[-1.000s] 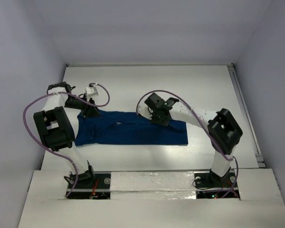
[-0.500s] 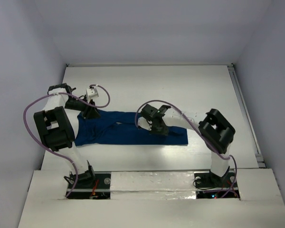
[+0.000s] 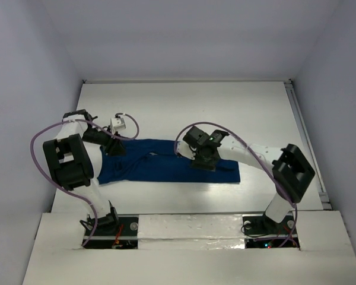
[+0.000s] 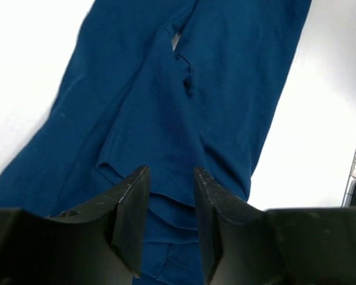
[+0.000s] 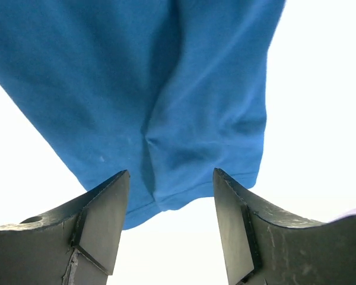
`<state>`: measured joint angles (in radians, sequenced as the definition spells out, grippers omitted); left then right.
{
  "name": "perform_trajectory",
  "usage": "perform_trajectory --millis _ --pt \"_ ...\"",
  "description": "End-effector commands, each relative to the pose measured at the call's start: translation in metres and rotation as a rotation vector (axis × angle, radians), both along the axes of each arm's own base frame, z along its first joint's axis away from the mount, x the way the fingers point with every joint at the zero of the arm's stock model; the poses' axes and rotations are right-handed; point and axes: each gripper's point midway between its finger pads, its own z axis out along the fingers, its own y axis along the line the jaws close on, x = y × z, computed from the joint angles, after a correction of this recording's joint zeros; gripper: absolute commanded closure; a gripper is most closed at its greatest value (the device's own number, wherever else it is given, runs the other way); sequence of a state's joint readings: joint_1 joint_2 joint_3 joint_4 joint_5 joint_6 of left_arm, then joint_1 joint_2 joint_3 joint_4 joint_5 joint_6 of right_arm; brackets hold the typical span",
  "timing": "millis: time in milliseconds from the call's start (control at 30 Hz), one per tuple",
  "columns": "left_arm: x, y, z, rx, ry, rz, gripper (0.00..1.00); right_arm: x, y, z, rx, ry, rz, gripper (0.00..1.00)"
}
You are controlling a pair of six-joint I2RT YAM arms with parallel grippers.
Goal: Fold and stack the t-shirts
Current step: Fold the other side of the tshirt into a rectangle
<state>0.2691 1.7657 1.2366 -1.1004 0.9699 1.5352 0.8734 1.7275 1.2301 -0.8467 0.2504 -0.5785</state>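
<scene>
Navy-blue cloth t-shirt (image 3: 166,166) lies as long strip across white desk (image 3: 184,107), left end partly hidden by arm. Right tool (image 5: 169,175) released, spread wide over shirt edge. Left tool (image 4: 170,172) narrowly parted at bunched cloth; grip unclear.

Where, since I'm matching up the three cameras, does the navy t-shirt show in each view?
Top external: the t-shirt lies as a long band across the middle of the picture.
Left wrist: the t-shirt fills most of the frame, reaching down between the left fingers.
Right wrist: the t-shirt fills the top, its edge ending above the open right fingers.
Shared landmark: the white table around it.
</scene>
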Motion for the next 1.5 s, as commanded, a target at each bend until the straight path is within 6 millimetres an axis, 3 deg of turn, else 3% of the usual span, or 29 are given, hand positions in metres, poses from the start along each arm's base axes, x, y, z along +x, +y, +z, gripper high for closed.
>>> perform_trajectory --millis 0,100,200,333,400,467,533,633,733,833,867,1000,1200,1467 --pt "-0.016 -0.008 0.006 0.014 -0.031 -0.064 0.69 0.008 0.028 0.041 0.172 -0.062 0.016 0.36" --pt "-0.022 -0.016 0.012 0.042 -0.07 -0.115 0.7 0.013 0.034 0.048 0.202 -0.086 0.021 0.35" --pt "-0.03 -0.025 0.009 0.075 -0.05 -0.163 0.7 0.014 0.03 0.034 0.174 -0.068 0.006 0.35" --pt "-0.043 -0.02 -0.006 0.139 0.022 -0.18 0.66 0.007 0.024 0.01 0.132 -0.021 0.007 0.35" --pt "-0.049 -0.016 -0.011 0.168 0.051 -0.181 0.59 0.006 0.023 0.007 0.129 -0.017 0.006 0.35" --pt "-0.051 -0.013 -0.016 0.188 0.067 -0.174 0.59 0.004 0.025 0.006 0.139 -0.005 0.008 0.35" --pt "-0.045 -0.011 -0.018 0.198 0.066 -0.141 0.57 0.002 0.027 0.007 0.149 0.007 0.01 0.35" --pt "-0.033 -0.012 -0.022 0.21 0.045 -0.102 0.45 0.002 0.033 0.011 0.177 0.014 0.013 0.35" --pt "-0.027 -0.028 -0.023 0.192 0.03 -0.107 0.45 0.001 0.032 0.009 0.172 0.017 0.011 0.35" --pt "-0.011 -0.042 -0.026 0.193 -0.011 -0.029 0.45 0.003 0.03 0.006 0.163 0.008 0.004 0.35" --pt "0.004 -0.051 -0.028 0.211 -0.078 -0.028 0.45 0.004 0.032 0.006 0.171 0.002 0.001 0.35" --pt "0.008 -0.071 -0.033 0.228 -0.108 0.0 0.46 0.004 0.033 0.004 0.177 0.003 -0.008 0.35" --pt "0.025 -0.067 -0.035 0.259 -0.158 0.095 0.48 0.001 0.035 0.004 0.194 0.014 -0.006 0.35" --pt "0.029 -0.063 -0.033 0.28 -0.174 0.133 0.52 0.001 0.035 0.005 0.191 0.016 -0.001 0.36"
